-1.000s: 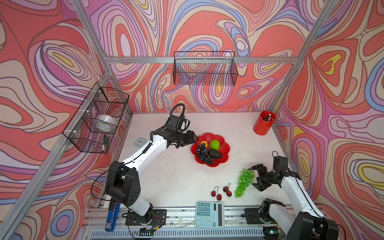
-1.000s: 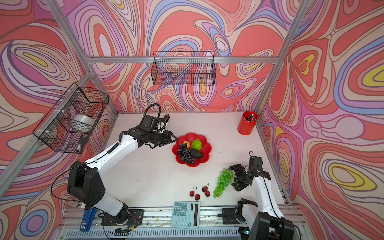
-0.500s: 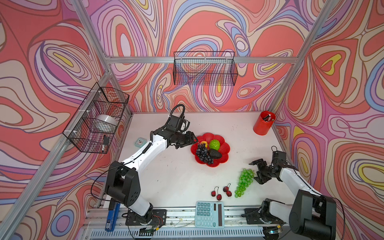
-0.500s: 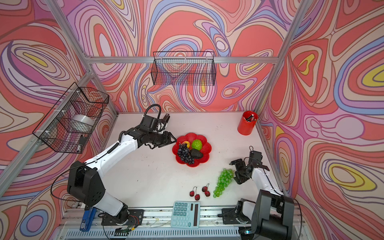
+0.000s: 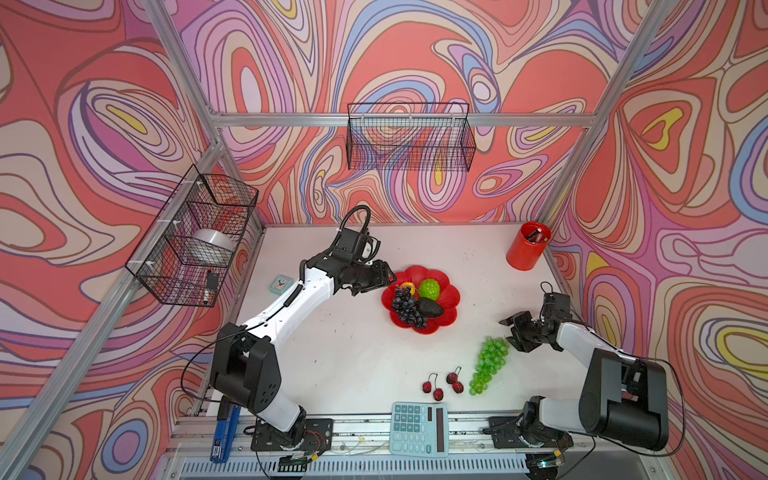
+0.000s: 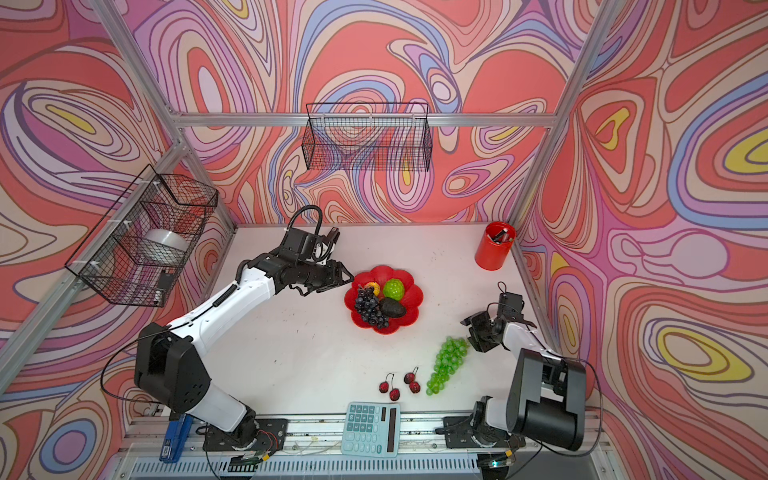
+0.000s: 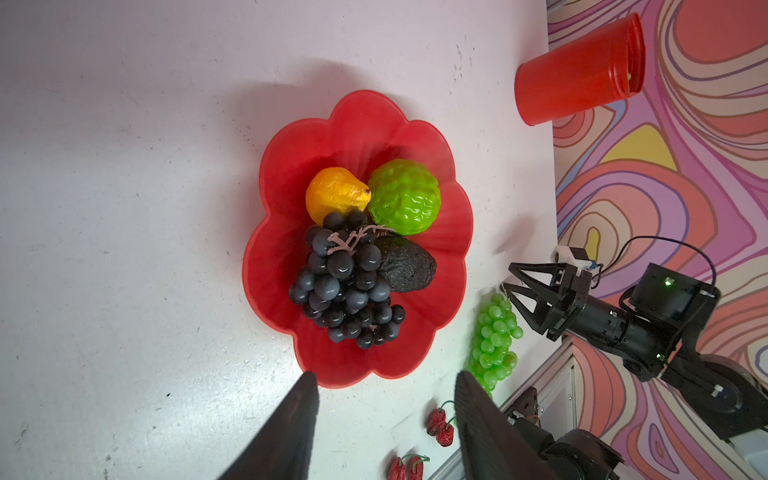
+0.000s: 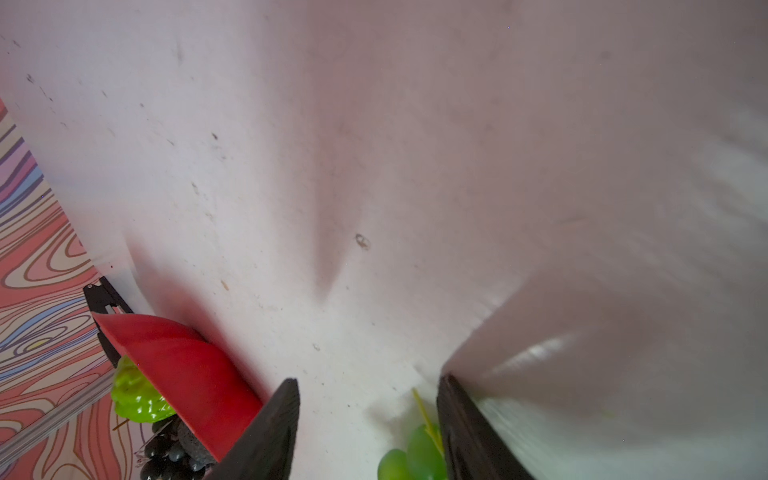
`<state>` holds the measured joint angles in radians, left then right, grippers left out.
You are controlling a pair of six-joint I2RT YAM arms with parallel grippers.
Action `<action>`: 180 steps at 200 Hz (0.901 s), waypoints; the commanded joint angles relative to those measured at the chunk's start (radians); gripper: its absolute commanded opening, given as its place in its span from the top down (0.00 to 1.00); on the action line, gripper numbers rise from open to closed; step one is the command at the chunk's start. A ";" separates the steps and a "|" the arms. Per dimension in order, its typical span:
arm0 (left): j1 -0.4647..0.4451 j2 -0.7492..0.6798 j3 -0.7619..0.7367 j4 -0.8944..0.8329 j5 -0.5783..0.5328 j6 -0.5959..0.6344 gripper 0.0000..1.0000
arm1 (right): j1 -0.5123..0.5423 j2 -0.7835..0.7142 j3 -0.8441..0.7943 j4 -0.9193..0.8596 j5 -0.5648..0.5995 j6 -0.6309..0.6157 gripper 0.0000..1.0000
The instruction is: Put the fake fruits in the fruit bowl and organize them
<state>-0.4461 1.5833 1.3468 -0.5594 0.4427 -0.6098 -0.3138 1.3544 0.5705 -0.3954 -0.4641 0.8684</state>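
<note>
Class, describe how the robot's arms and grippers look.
The left arm and right arm have white shells with black joints and bases. A black cable loops above the left wrist. The left gripper and right gripper are black, with tapering jaws.

Bright, even overhead light in both top views, soft shadows on the table [image 5: 332, 353]. Right wrist view motion-blurred on one side, nearby green grape bunch [image 8: 411, 457] defocused. Left wrist sharp, slight table sheen.

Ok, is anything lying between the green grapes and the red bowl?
No. In both top views the strip of table between the green grapes and the bowl is bare; the left wrist view agrees.
</note>
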 commanded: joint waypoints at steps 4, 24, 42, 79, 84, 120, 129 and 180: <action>-0.006 -0.008 0.036 -0.041 -0.021 0.003 0.44 | -0.005 0.020 0.013 0.031 -0.026 -0.036 0.49; -0.006 -0.003 0.046 -0.045 -0.021 0.001 0.44 | -0.005 0.039 0.015 0.041 -0.041 -0.053 0.56; -0.007 0.000 0.054 -0.046 -0.016 0.001 0.44 | -0.004 0.054 0.019 0.041 -0.052 -0.072 0.63; -0.006 0.007 0.076 -0.066 -0.027 0.007 0.44 | -0.004 0.059 0.038 -0.004 -0.052 -0.134 0.72; -0.006 0.009 0.079 -0.067 -0.027 0.007 0.44 | -0.004 0.057 0.042 -0.016 -0.051 -0.145 0.73; -0.006 0.015 0.096 -0.079 -0.040 0.012 0.44 | -0.005 -0.025 0.102 -0.181 0.019 -0.197 0.53; -0.006 0.015 0.095 -0.081 -0.043 0.013 0.44 | -0.004 -0.070 0.117 -0.239 0.047 -0.199 0.48; -0.007 0.035 0.103 -0.086 -0.027 0.034 0.44 | -0.006 -0.197 0.099 -0.369 0.063 -0.130 0.24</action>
<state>-0.4465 1.5894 1.4185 -0.6041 0.4107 -0.6006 -0.3141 1.2068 0.7113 -0.6674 -0.4290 0.6971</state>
